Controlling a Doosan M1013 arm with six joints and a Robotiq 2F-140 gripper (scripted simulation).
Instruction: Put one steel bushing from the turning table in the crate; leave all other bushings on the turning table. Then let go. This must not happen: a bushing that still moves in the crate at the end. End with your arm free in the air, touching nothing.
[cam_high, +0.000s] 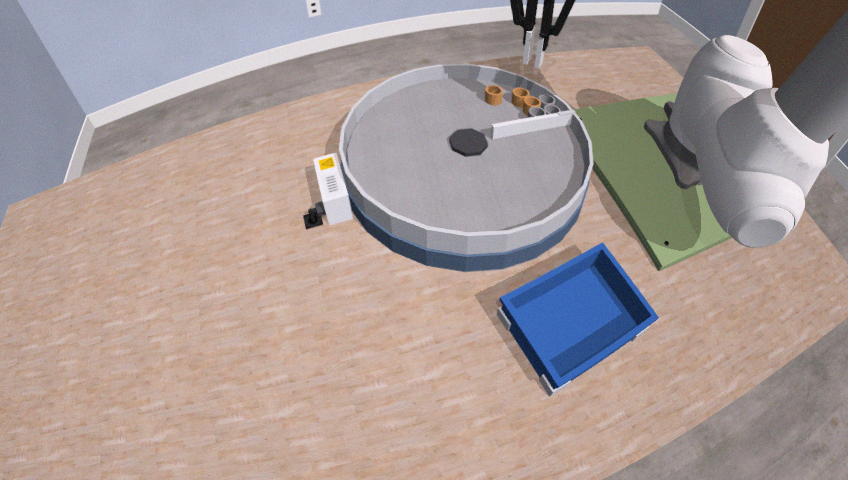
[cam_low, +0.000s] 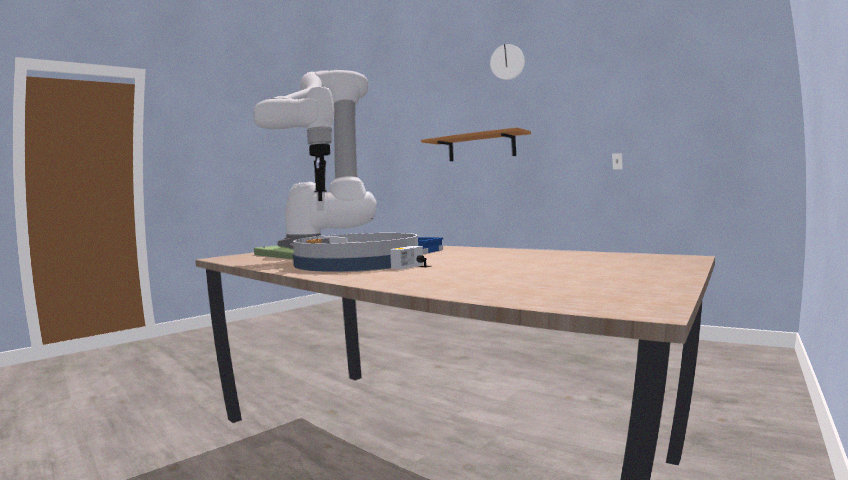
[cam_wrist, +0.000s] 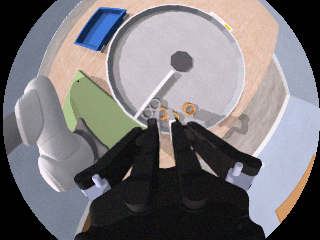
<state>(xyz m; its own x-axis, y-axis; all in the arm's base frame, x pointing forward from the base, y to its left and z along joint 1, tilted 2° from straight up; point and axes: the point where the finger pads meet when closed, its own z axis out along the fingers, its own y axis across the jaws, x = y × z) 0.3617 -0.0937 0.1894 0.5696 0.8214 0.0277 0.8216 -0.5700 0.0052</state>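
The turning table (cam_high: 416, 172) (cam_low: 345, 254) (cam_wrist: 207, 47) is a grey round tray with a raised rim. Three grey steel bushings (cam_high: 546, 99) (cam_wrist: 155, 104) stand in a cluster at its far right, behind a white fence bar (cam_high: 531, 124). Three brass bushings (cam_high: 493, 94) (cam_wrist: 190, 108) stand just left of them. The blue crate (cam_high: 565, 306) (cam_low: 429, 242) (cam_wrist: 100, 27) is empty, in front of the turning table. My gripper (cam_high: 533, 56) (cam_low: 320, 205) (cam_wrist: 164, 116) hangs high above the bushing cluster near the far rim, fingers nearly together with nothing between them.
A dark hub (cam_high: 467, 142) sits at the table's centre. A white control box (cam_high: 332, 187) is attached on its left side. The arm's base (cam_high: 755, 148) stands on a green mat (cam_high: 630, 178) to the right.
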